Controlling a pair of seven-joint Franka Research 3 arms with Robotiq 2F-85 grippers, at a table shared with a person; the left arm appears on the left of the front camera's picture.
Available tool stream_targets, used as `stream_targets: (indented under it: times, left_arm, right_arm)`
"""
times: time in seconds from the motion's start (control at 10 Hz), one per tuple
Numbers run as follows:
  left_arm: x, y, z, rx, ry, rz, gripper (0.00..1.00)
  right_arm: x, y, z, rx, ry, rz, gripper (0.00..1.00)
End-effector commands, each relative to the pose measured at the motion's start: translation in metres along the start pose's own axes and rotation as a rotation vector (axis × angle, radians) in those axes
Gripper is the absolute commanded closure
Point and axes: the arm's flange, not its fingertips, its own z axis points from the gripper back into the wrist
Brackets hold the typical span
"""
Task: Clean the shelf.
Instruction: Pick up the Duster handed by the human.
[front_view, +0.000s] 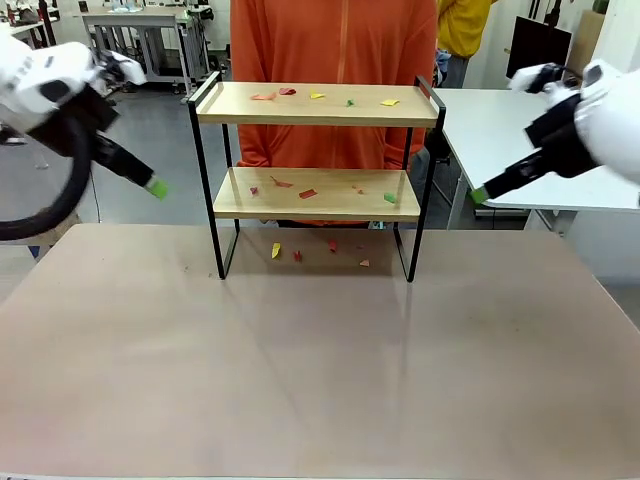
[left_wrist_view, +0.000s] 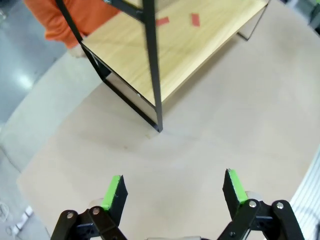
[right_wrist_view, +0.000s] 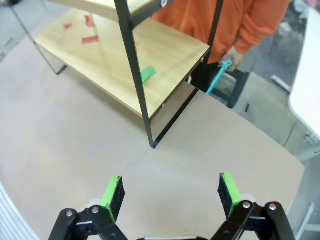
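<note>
Front view: the shelf (front_view: 330, 208) is seen at the far middle of the worktop (front_view: 320, 380), just in front of a person (front_view: 335, 40) in orange. Coloured paper scraps (front_view: 316, 96) are scattered over both boards, and more are spotted on the worktop beneath the shelf. The left gripper (front_view: 157, 187) is held in the air to the shelf's left and the right gripper (front_view: 480, 194) to its right, both well apart from it.

Left wrist view: the green-padded fingers (left_wrist_view: 116, 190) are spread wide and nothing is held. The shelf's lower board, with two red scraps (left_wrist_view: 195, 20), is seen beyond them.

Right wrist view: the fingers (right_wrist_view: 114, 192) are spread wide too, with nothing gripped. A green scrap (right_wrist_view: 148, 74) is seen on the shelf's lower board. Behind the shelf, a teal object (right_wrist_view: 218, 77) is held in the person's hand (right_wrist_view: 235, 57).
</note>
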Motion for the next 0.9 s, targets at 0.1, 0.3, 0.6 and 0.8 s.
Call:
stream_targets:
  times: [0.1, 0.3, 0.6, 0.8]
  left_arm:
    - [-0.024, 0.063, -0.013, -0.218, -0.06, -0.101, 0.0]
    - [-0.045, 0.108, -0.032, -0.34, -0.152, -0.143, 0.0]
    - [-0.059, 0.094, -0.026, -0.297, -0.175, -0.143, 0.0]
    - [-0.059, 0.094, -0.026, -0.297, -0.175, -0.143, 0.0]
  right_arm:
    - [-0.033, -0.073, -0.006, 0.18, -0.093, 0.122, 0.0]
    - [-0.064, -0.112, -0.013, 0.254, -0.156, 0.171, 0.0]
    - [-0.078, -0.106, 0.001, 0.209, -0.135, 0.161, 0.0]
    - [-0.078, -0.106, 0.001, 0.209, -0.135, 0.161, 0.0]
